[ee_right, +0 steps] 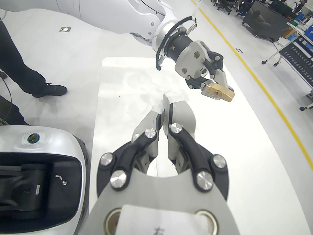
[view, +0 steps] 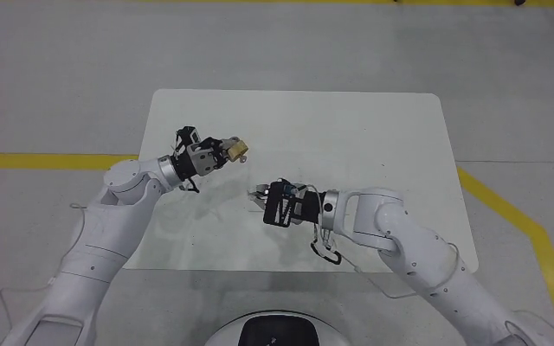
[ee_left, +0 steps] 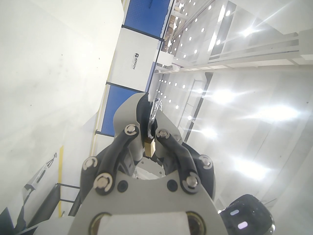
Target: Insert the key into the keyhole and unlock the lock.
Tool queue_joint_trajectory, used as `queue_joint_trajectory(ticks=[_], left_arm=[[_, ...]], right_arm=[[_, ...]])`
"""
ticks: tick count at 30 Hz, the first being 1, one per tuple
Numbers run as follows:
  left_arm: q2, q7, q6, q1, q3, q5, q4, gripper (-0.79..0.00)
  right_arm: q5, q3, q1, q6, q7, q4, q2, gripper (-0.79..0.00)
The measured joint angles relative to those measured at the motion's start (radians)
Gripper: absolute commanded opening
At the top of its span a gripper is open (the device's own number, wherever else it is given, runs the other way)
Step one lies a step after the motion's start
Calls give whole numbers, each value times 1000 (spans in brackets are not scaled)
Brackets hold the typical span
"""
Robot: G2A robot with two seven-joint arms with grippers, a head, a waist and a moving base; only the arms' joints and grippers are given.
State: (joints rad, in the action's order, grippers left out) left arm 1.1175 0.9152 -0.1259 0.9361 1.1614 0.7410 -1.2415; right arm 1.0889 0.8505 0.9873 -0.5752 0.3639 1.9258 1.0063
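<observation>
I see the white table [view: 381,130] spread under both arms. The left gripper [view: 223,150] hangs above its far left part, jaws clamped on the brass lock [ee_right: 218,93], whose body sticks out past the fingertips, tilted and clear of the tabletop. The right gripper [ee_right: 165,102] sits over the table's middle, nearer the robot, pointing towards the lock yet apart from it. Its jaws are drawn narrow, tips all but meeting, and I cannot tell whether anything is pinched between them
</observation>
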Motion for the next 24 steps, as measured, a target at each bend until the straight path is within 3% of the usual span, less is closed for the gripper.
queue_joint_trajectory(ticks=[13, 24], left_arm=[[-5, 73, 38, 20, 1, -65, -53, -785], [-12, 139, 29, 38, 13, -79, -76, -785]], right_arm=[[-50, -61, -114, 5, 41, -114, 47, -785], [-49, -81, -138, -8, 56, -141, 68, -785]])
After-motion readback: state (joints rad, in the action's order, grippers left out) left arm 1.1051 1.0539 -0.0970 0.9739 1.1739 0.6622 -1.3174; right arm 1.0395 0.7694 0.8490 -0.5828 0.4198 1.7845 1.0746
